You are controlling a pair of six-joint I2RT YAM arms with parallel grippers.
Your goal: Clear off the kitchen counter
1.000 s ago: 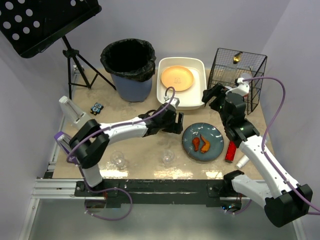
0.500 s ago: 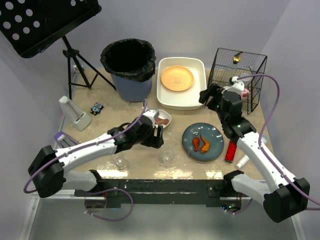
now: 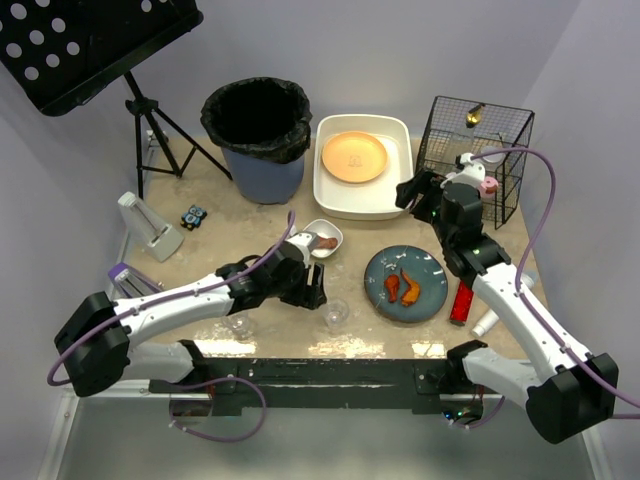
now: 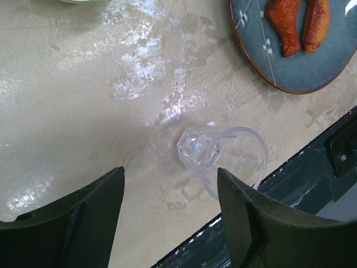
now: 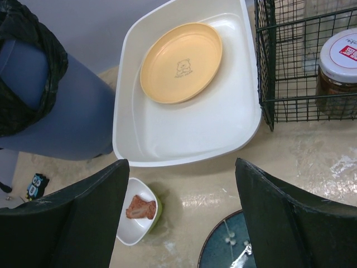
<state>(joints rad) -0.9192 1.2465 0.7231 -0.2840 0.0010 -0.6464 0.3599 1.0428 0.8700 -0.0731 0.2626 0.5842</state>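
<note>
The bench [image 3: 240, 215] was a big flat rectangle. Its long side ran from 9 o'clock to 3 o'clock in the top view. Its dark front edge sat at 6 o'clock, by the arm bases. The top was beige with stone-like spots and a bit shiny.

At 11 o'clock stood a blue bin [image 3: 262, 178] with a black bag. At 12 o'clock lay a white tub [image 3: 322, 165] with an orange plate [image 3: 353, 157] in it. At 2 o'clock stood a black wire basket [image 3: 470, 145]. At 4 o'clock lay a blue plate [image 3: 420, 290] with 2 brown bits of food. A small white bowl [image 3: 325, 238] with food sat near the middle. 2 clear glasses stood near the front edge, 1 at 6 o'clock [image 3: 336, 314] and 1 at 8 o'clock [image 3: 238, 322].

The left tool [image 3: 315, 290] hung low over the bench beside the 6 o'clock glass. Its fingers [image 4: 83, 218] were spread wide and pinched nothing. In the left wrist view the glass sat just past the gap between them, not touching.

The right tool [image 3: 412, 192] hung between the tub and the basket. Its fingers [image 5: 72, 218] were spread wide and held nothing.

The walls were pale. A black music stand [image 3: 90, 40] stood past the bench at 10 o'clock.
</note>
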